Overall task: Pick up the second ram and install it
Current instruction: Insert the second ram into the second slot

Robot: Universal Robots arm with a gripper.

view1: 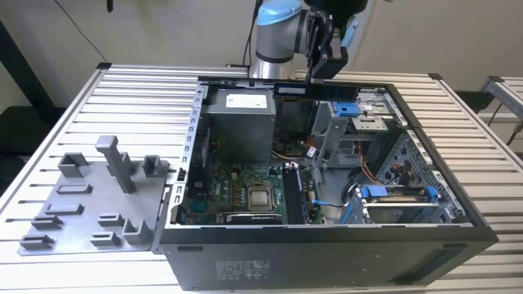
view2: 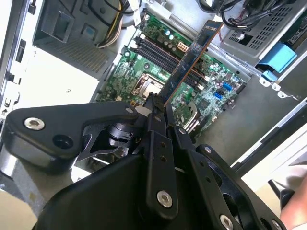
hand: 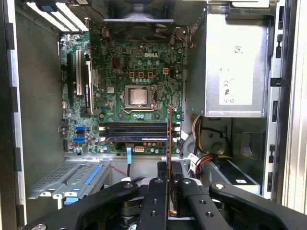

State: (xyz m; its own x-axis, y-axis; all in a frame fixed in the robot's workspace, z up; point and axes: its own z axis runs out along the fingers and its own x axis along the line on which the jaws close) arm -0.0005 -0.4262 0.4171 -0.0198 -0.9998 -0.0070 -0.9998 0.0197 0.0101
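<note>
While the ram (view1: 315,90) is gripped tight in the closed jaws, it hangs above the middle of the open case.
Judged best: it is kept level and lined up lengthwise with the slots (hand: 136,130) before being pressed.

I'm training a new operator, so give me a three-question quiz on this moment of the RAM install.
1. What is the gripper holding in its fingers? A) a screwdriver B) the second ram C) a cup
2. True or false: the second ram is already seated in a motherboard slot.
3. On which side of the exterior view does the grey holder tray lie?
Key: 1 B; 2 false; 3 left.
</note>
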